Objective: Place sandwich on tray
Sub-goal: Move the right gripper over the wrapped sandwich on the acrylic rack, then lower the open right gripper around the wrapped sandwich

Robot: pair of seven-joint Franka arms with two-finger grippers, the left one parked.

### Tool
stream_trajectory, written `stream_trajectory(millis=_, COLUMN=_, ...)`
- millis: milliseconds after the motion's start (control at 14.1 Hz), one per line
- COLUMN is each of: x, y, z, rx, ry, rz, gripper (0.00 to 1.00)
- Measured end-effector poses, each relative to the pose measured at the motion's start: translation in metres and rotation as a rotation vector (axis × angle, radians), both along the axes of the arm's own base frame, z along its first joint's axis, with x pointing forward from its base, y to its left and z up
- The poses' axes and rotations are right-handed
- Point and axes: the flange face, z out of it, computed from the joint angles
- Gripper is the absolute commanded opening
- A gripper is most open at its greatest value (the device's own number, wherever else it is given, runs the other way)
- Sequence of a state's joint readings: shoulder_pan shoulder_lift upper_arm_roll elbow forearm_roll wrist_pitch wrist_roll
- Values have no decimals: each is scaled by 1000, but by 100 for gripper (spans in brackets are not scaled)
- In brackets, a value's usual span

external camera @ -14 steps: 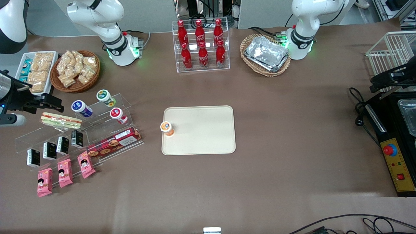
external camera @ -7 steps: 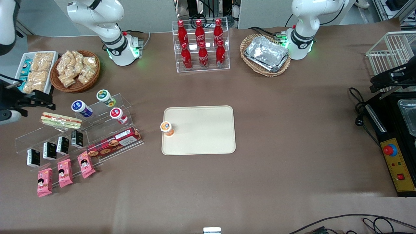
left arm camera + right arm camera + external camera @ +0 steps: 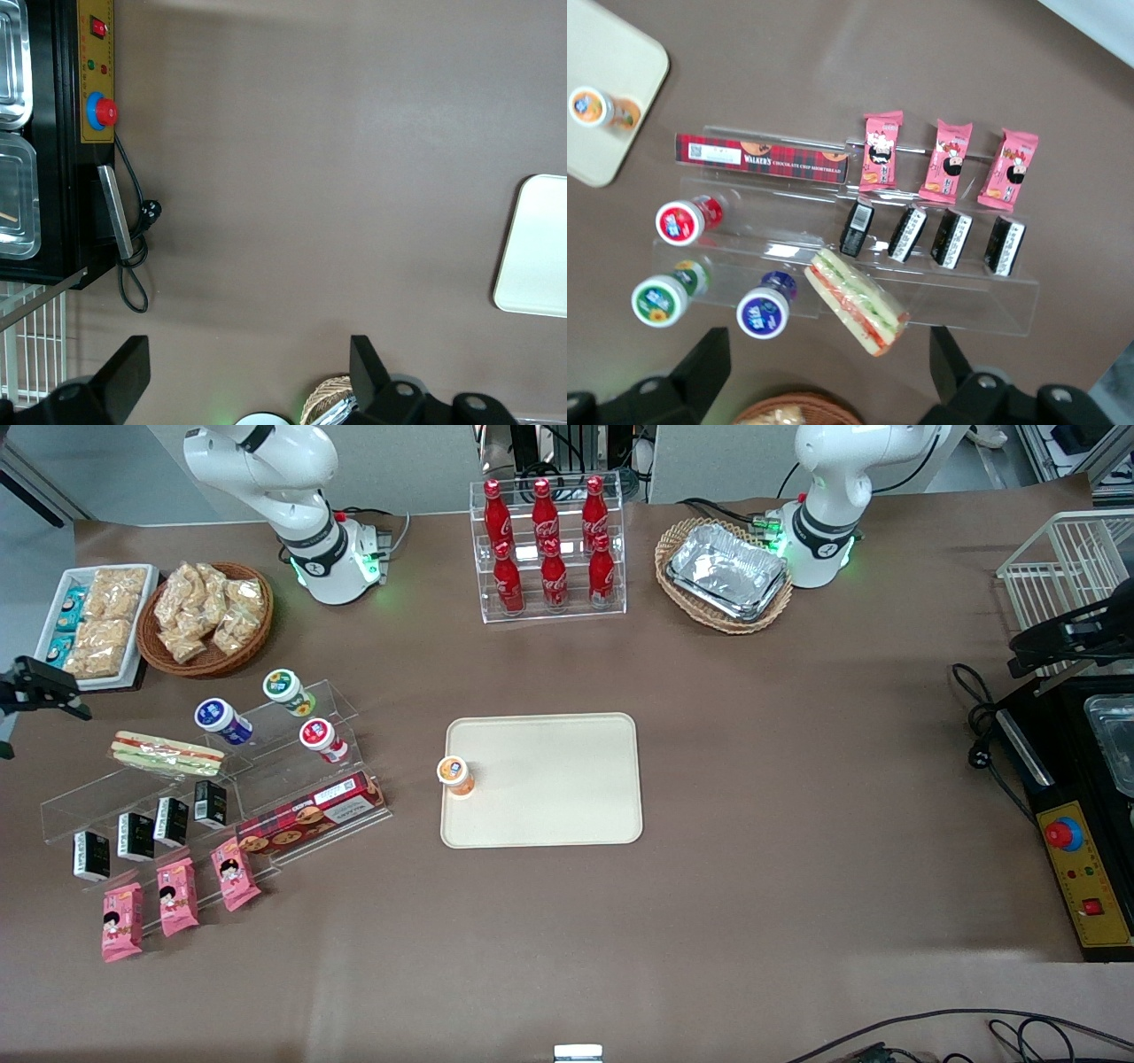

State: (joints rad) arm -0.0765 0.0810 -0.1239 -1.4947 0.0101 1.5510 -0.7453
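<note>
Item 1, gripper (image 3: 829, 372): right arm's, high above the snack display at the working arm's end of the table. Fingers spread wide apart, nothing between them; both dark fingertips (image 3: 709, 359) show in the wrist view. In the front view only a dark bit of it shows at the frame edge (image 3: 35, 686), just beside the white snack dish (image 3: 53, 607).

Item 2, sandwich (image 3: 859, 301): wedge in clear wrap, pale bread w/ green and red-orange layers. Lies on the top step of the clear acrylic stand (image 3: 80, 802), just beside the blue-lid cup (image 3: 217, 717). In the front view, sandwich (image 3: 166, 752) sits nearer the camera than the gripper bit, and lower. Key relation: sandwich lies almost straight under the gap between the fingers, slightly off centre. Long axis runs slantwise to the line joining the fingers, not square across it. Judgement: approach = mostly straight down, w/ some wrist turn so the pads close across the short width.

Item 3, black cartons (image 3: 930, 237): row of four, one step down, close to the sandwich. Crowding risk on descent.

Item 4, tray (image 3: 567, 815): cream-beige, flat, mid-table, well apart from the sandwich, toward the parked arm's end. Orange-lid cup (image 3: 455, 774) stands at its edge nearest the display; rest of surface bare. Judgement: carry = long sideways haul; task not yet begun.
</note>
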Motion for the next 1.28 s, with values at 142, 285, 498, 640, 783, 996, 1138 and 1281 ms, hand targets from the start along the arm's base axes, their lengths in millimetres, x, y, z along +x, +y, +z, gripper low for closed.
stream_trajectory(millis=142, x=0, y=-5, z=0, rx=-17, ry=0, rz=93, gripper=100)
stream_trajectory(millis=285, x=2, y=-4, z=-1, rx=-30, ry=0, rz=202, gripper=100)
stream_trajectory(millis=498, x=7, y=-3, z=-12, rx=-22, ry=16, rz=411, gripper=100)
stream_trajectory(millis=640, x=16, y=-3, z=-25, rx=-20, ry=16, rz=565, gripper=100)
stream_trajectory(millis=783, x=20, y=-3, z=-40, rx=-11, ry=27, rz=645, gripper=100)
stream_trajectory(millis=996, x=20, y=-6, z=-55, rx=0, ry=44, rz=697, gripper=100)
stream_trajectory(millis=1138, x=19, y=-8, z=-68, rx=14, ry=62, rz=736, gripper=100)
stream_trajectory(millis=1281, x=17, y=-12, z=-80, rx=23, ry=72, rz=786, gripper=100)
